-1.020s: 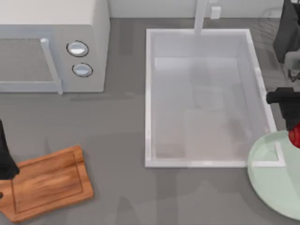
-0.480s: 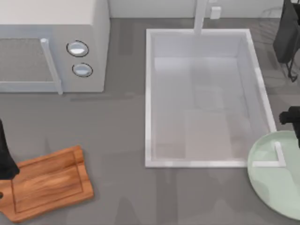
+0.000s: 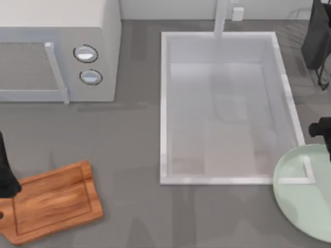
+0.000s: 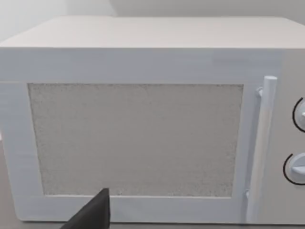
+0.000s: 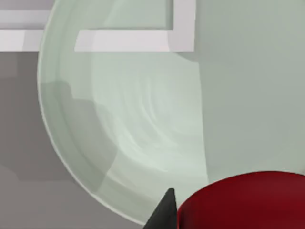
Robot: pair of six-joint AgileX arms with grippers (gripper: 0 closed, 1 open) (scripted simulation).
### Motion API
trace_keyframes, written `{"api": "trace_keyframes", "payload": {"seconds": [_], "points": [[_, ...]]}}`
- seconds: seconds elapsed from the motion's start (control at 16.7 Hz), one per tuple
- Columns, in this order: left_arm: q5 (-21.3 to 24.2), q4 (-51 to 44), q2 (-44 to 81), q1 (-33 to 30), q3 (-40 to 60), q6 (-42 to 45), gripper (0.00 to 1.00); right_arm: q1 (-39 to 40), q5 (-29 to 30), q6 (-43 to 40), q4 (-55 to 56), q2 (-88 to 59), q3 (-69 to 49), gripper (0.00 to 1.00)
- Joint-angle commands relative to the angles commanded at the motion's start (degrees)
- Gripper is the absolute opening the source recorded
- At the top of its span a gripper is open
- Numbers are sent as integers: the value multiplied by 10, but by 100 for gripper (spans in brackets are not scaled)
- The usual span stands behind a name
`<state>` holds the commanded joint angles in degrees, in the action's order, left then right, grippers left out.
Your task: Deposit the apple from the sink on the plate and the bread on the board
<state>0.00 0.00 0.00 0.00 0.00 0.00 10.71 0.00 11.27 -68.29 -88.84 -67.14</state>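
The red apple (image 5: 248,202) sits close under the right wrist camera, above the pale green plate (image 5: 143,124), beside one dark finger (image 5: 164,212) of my right gripper. That gripper (image 3: 322,132) is at the table's right edge, over the plate (image 3: 297,199), and is shut on the apple. The white sink (image 3: 164,108) fills the middle of the table. At the front left lies the wooden board (image 3: 54,201), and my left gripper (image 3: 6,178) is parked at its left end. The bread is out of view.
A white microwave (image 3: 59,49) stands at the back left, and the left wrist view faces its door (image 4: 136,138) and handle (image 4: 259,148). The faucet (image 3: 221,18) rises behind the sink. The plate overlaps the sink's front right corner (image 3: 307,175).
My right gripper carried the apple to the right, out past the top view's edge over the plate, then held still. The left arm has not moved.
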Motion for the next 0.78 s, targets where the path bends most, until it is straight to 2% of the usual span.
{"api": "trace_keyframes", "payload": {"seconds": [0.42, 0.78], "points": [[0, 0, 0, 0, 0, 0, 100, 0, 0, 0, 0, 0, 0, 98], [0, 0, 0, 0, 0, 0, 100, 0, 0, 0, 0, 0, 0, 100]]}}
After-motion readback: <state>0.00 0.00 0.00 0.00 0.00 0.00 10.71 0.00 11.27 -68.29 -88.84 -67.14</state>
